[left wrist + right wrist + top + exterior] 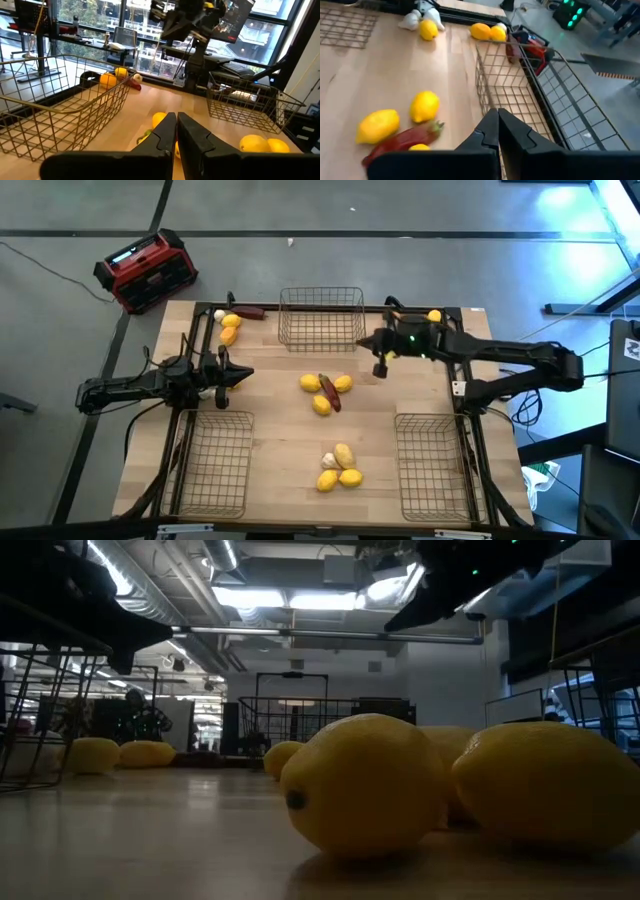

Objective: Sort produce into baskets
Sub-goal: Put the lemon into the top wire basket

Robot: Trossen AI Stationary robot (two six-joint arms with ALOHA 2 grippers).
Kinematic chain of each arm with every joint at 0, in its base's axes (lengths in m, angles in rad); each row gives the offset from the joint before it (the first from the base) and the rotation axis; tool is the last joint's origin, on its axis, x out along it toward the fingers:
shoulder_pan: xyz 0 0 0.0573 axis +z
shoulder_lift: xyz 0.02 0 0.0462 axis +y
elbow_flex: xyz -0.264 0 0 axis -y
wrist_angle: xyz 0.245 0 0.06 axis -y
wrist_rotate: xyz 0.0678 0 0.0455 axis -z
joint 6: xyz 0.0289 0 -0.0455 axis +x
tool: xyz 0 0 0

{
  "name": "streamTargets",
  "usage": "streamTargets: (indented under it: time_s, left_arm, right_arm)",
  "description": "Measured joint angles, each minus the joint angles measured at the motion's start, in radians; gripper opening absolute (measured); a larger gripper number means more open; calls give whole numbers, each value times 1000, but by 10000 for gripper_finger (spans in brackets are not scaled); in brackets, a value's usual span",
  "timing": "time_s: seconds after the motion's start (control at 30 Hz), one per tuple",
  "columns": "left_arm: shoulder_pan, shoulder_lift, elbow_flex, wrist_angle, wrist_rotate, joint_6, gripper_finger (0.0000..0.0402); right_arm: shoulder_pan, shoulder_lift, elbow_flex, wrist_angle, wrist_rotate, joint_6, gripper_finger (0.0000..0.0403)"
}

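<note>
Three wire baskets stand on the table: one at the far middle [320, 320], one near left [213, 465], one near right [432, 465]. Yellow fruits and a dark red chili [330, 395] lie at the table's centre. Yellow fruits and a white garlic bulb [338, 468] lie near the front. Orange and yellow fruits, a garlic bulb and a chili [232, 325] lie at the far left. My left gripper [244, 374] [176, 135] is shut and empty, left of the centre. My right gripper [368, 345] [498, 127] is shut and empty, by the far basket's right near corner.
A red-and-black box [147, 270] sits on the floor beyond the table's far left corner. A small orange fruit [434, 316] lies at the far right by my right arm. Bare wood shows between the centre pile and the two near baskets.
</note>
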Motion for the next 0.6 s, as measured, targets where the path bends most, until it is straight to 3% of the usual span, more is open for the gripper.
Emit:
streamTargets:
  time_s: [0.1, 0.2, 0.4, 0.6]
  left_arm:
    - [0, 0, 0, 0, 0, 0, 13]
    - [0, 0, 0, 0, 0, 0, 13]
    - [0, 0, 0, 1, 1, 0, 13]
    - [0, 0, 0, 1, 1, 1, 13]
  right_arm:
    - [-38, 50, 2, -2, -101, 73, 9]
    - [-38, 125, 2, 43, -179, 27, 9]
    - [-17, 190, 33, 37, -176, -59, 9]
    - [-18, 193, 34, -25, -172, 21, 9]
